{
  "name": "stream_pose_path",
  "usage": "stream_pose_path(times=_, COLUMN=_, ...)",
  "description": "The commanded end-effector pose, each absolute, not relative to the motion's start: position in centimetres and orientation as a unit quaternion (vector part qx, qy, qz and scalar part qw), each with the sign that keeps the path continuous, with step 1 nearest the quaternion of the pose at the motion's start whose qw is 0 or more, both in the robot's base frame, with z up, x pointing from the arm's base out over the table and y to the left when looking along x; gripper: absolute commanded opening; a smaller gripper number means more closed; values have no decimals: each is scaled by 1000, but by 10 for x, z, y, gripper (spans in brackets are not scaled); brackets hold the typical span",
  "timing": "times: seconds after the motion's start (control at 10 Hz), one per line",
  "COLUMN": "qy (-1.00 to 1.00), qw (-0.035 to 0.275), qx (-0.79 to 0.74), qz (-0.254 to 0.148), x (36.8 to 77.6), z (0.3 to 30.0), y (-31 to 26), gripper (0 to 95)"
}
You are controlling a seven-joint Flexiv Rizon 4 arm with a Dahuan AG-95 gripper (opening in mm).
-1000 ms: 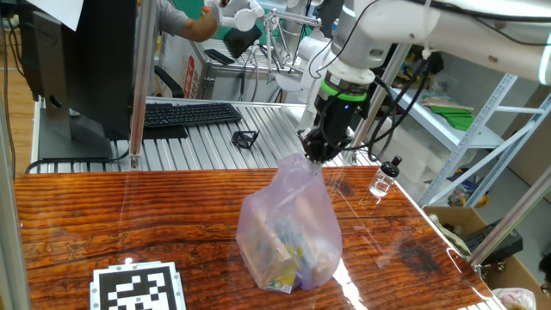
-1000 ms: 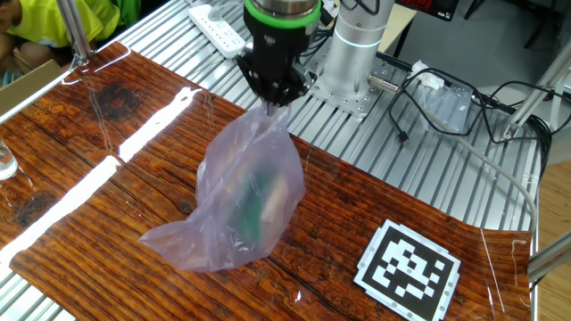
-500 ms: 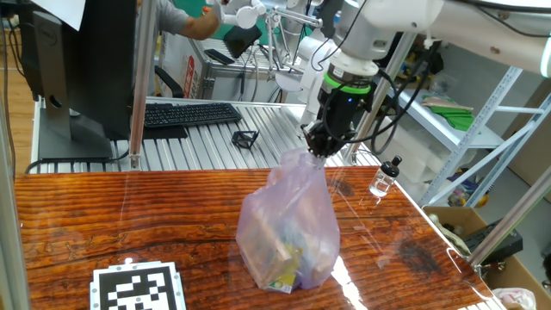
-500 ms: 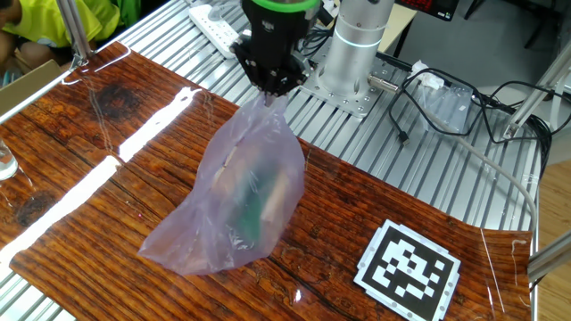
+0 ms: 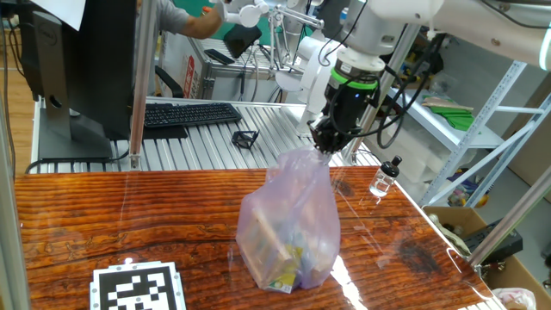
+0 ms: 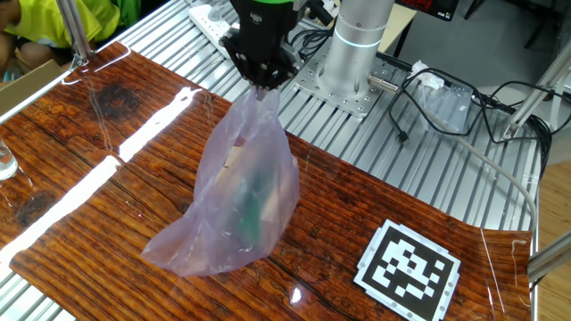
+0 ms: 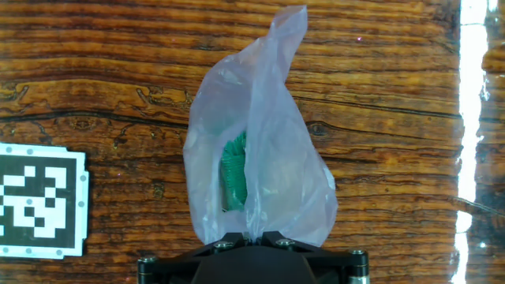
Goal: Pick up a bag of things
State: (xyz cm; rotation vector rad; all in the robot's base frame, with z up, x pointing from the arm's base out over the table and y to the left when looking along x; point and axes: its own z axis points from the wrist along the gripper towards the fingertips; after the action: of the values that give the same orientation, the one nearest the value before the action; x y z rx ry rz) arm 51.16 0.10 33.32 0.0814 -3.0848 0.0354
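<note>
The wooden table (image 5: 103,215) lay below the pincer (image 5: 324,145), its grain glossy with glare strips. The robot arm (image 5: 405,21) reached down from above and behind, its wrist marked by a green ring.

The bag of things (image 5: 288,228) hung directly beneath the pincer, its gathered top pulled up taut into the fingertips and its lower bulk spread on the table. The plastic was translucent, pale lilac and crinkled. Through it, one fixed view showed a tan box-like item and a yellow-and-white packet low in the bag; the other fixed view and the hand view showed a green item near the middle. The finer contents could not be identified. One loose flap of the bag trailed out along the table away from the pincer in the hand view.

The pincer was closed together on the bag's gathered top.

A black-and-white marker tag (image 6: 408,267) lay flat on the table, well apart from the pincer. A small clear bottle (image 5: 384,179) with a dark cap stood at the table edge, off to one side.
</note>
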Motion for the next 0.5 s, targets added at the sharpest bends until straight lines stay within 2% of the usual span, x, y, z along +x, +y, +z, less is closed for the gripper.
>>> stream_pose_path(times=0.1, qy=-999, qw=26, qx=27, qz=11, x=510, z=334, y=-1, gripper=0)
stream_pose_path(times=0.5, qy=-999, qw=25, qx=26, qz=6, x=510, z=334, y=-2, gripper=0)
